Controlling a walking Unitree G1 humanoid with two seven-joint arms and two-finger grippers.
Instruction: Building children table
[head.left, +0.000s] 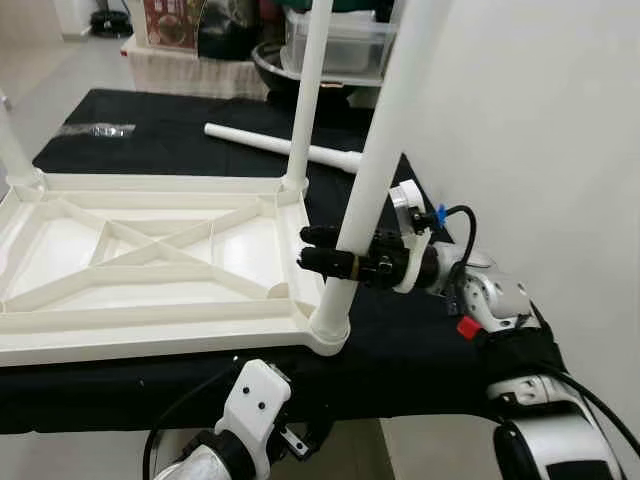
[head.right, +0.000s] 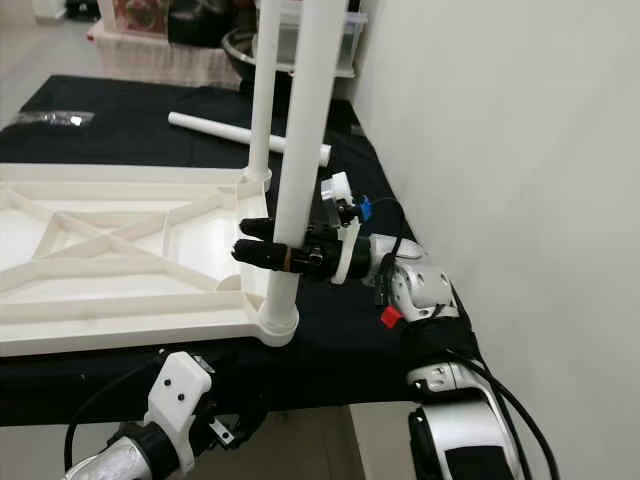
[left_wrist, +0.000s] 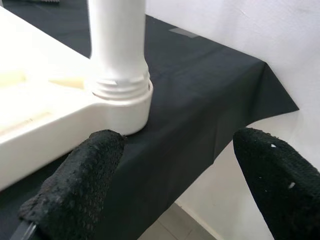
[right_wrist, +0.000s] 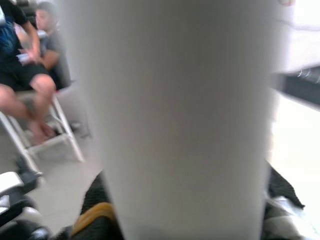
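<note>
Upturned white tabletop on black-covered bench. Near corner leg upright in its socket, right gripper fingers clamped on it. Spare leg lying flat behind. Left gripper fingers spread, below bench edge.

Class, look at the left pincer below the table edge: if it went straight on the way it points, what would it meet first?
Probably the corner socket of the upturned white tabletop, where the near leg stands on the black cloth. The open left pincer aims about there, though depth is unclear.
</note>
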